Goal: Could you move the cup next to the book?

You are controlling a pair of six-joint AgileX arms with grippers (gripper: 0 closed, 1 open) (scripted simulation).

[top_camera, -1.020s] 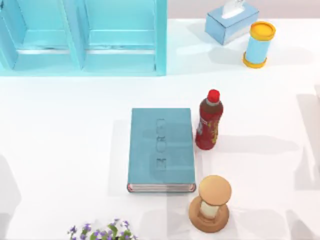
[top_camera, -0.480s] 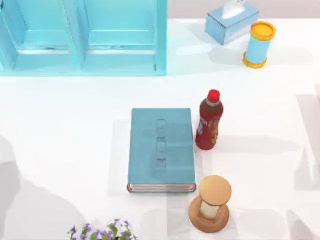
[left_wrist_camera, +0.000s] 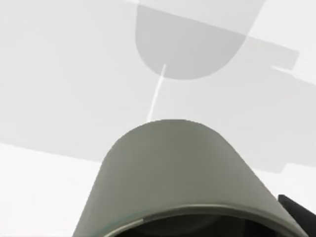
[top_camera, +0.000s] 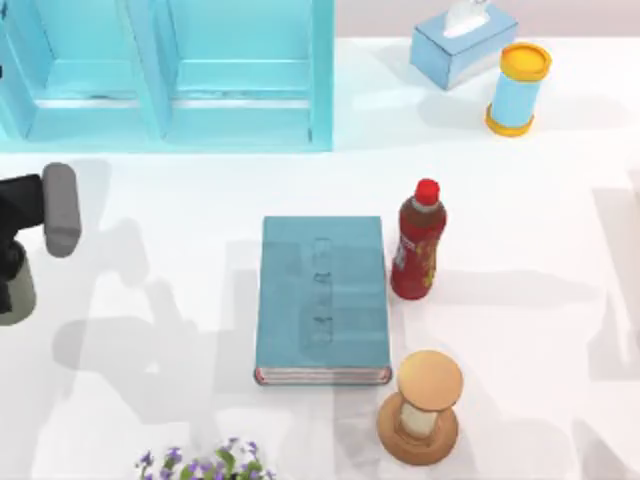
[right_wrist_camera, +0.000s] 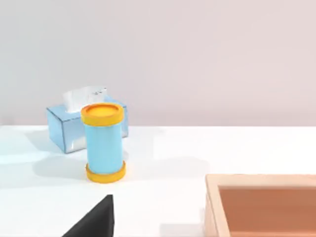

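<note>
The small grey-olive cup (left_wrist_camera: 177, 168) fills the near part of the left wrist view, with a black finger (left_wrist_camera: 297, 213) against its side. From above, the cup (top_camera: 16, 296) is at the table's far left edge, held by my left gripper (top_camera: 12, 272), which is shut on it above the table. The teal-blue book (top_camera: 322, 298) lies flat at the table's middle, well to the right of the cup. My right arm is parked; a black part of its gripper (right_wrist_camera: 94, 222) shows in the right wrist view.
A red bottle (top_camera: 418, 240) stands at the book's right edge, with a wooden hourglass (top_camera: 425, 405) at its front right corner. A blue shelf unit (top_camera: 170, 75) sits back left, a tissue box (top_camera: 462, 42) and yellow-capped blue cylinder (top_camera: 517, 88) back right. Flowers (top_camera: 205, 462) are at the front.
My left arm has come into the top view from the left with the cup, and its shadow has spread across the table left of the book. Nothing else moved.
</note>
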